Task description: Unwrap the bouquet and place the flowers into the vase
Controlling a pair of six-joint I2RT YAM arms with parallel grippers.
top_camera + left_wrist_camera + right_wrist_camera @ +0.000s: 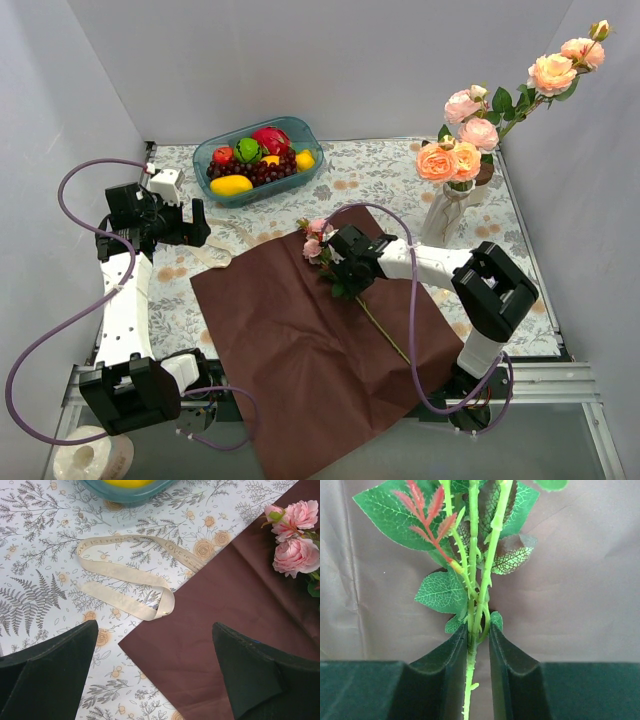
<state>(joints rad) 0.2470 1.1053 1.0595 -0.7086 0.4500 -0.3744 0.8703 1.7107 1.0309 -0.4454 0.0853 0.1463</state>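
The bouquet lies unwrapped: its maroon paper (300, 340) is spread flat on the table, and the cream ribbon (215, 255) lies loose at the paper's left corner. One flower (315, 240) with pink blooms lies on the paper, its green stem (380, 330) running toward the near right. My right gripper (335, 265) is shut on that stem (470, 670) just below the leaves (442, 590). The white vase (445, 215) at the back right holds several peach and pink roses (450, 160). Over the paper's left corner (225, 605), my left gripper (155, 670) hangs open and holds nothing.
A teal bowl (258, 160) of fruit stands at the back, left of centre. The ribbon (125, 580) lies looped on the patterned cloth between the bowl and the paper. Grey walls close in the table on the left, back and right. A tape roll (90, 455) sits at the near left.
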